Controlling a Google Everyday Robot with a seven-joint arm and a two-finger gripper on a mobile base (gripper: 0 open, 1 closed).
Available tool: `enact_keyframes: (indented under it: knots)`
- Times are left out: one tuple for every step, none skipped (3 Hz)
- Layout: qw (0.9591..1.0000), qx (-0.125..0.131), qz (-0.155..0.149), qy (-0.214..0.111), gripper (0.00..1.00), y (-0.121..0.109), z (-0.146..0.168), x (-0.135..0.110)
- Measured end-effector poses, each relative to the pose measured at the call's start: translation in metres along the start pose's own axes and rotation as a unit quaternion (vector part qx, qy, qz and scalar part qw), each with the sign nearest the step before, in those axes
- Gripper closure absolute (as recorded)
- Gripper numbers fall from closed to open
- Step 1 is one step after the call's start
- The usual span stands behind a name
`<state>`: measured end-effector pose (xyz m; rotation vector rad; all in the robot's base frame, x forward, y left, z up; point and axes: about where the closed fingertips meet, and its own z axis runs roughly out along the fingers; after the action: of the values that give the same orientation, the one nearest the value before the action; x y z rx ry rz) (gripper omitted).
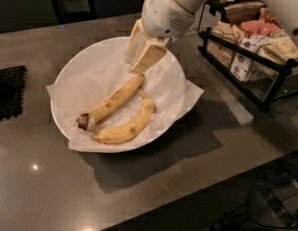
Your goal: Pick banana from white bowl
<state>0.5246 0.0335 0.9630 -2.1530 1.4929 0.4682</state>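
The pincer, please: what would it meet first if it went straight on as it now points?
Likely the upper end of the speckled banana, just below the pincer; depth is unclear, so possibly the paper beside it.

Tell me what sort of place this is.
Likely an office break-room: dark counter, wire rack of packaged snacks, speckled banana in a white bowl. The pincer hovers above the banana's upper end.
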Motion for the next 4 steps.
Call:
enact_keyframes:
  knots:
    - [1.0000,-0.005,-0.001,0.004,0.62,-0.004,0.012,0.000]
    - [0.9999,-0.013,-0.005,0.006,0.62,-0.009,0.028,0.002]
    - [0.9996,-0.024,-0.012,0.010,0.57,-0.012,0.043,0.002]
    - [0.9996,-0.026,-0.010,0.002,0.58,-0.013,0.049,0.003]
